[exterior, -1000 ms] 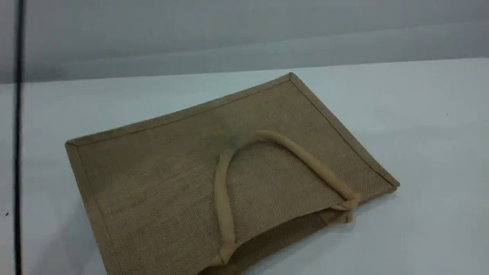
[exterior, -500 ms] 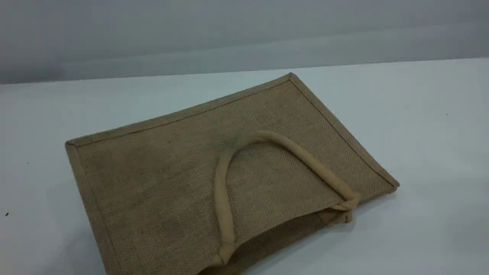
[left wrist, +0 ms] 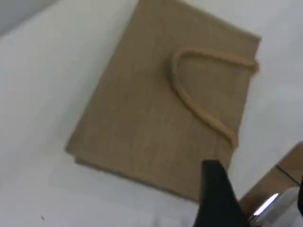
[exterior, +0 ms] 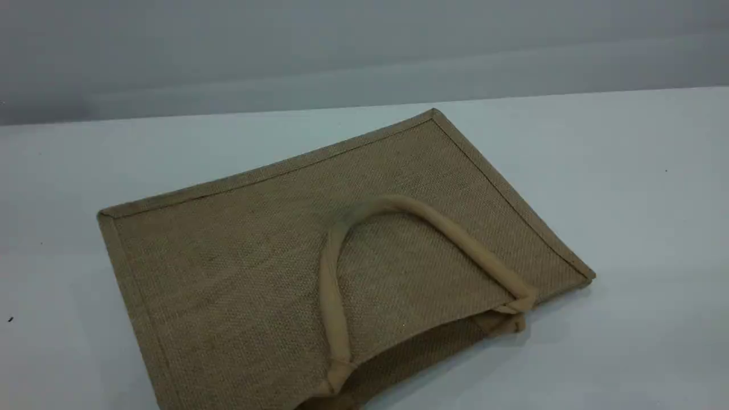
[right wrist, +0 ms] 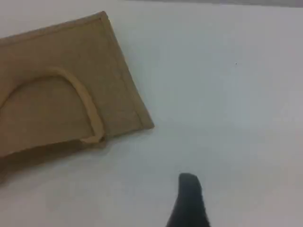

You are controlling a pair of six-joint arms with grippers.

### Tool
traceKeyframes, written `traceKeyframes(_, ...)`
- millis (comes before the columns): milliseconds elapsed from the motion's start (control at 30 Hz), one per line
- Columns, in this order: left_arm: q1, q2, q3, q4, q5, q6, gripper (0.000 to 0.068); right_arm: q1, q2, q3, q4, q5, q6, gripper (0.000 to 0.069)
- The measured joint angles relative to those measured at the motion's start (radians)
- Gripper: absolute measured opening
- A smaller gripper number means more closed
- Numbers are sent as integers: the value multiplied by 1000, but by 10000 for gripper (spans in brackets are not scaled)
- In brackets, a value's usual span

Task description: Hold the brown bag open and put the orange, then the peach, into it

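The bag [exterior: 319,262] is seen lying flat on the white counter [exterior: 626,199], one handle [exterior: 398,206] folded onto its top. From above, it lies well apart from both end effectors, left [left wrist: 218,198] and right [right wrist: 189,201]. Only one dark fingertip of each is shown, so their spread cannot be told. The bag's near corner is cut off.

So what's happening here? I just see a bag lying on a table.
Nothing is being handled yet. The brown bag lies flat on the white table, with one beige loop handle folded across its top face and its mouth only slightly parted at the near edge. Neither arm shows in the scene view. The left claw hangs off to the side of the bag and the right claw above bare table beside it, both holding nothing. No fruit appears in any view.
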State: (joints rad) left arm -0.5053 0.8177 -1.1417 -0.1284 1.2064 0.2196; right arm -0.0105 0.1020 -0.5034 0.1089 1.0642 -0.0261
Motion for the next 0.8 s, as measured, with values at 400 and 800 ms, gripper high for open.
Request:
traceKeyframes(400,0,-534,482,75,-58,-210,367,0,0,-1,0,2,0,480)
traceKeyframes(800,0,-680,640,82,-131,-230,367,0,0,-1,0,2,0,480)
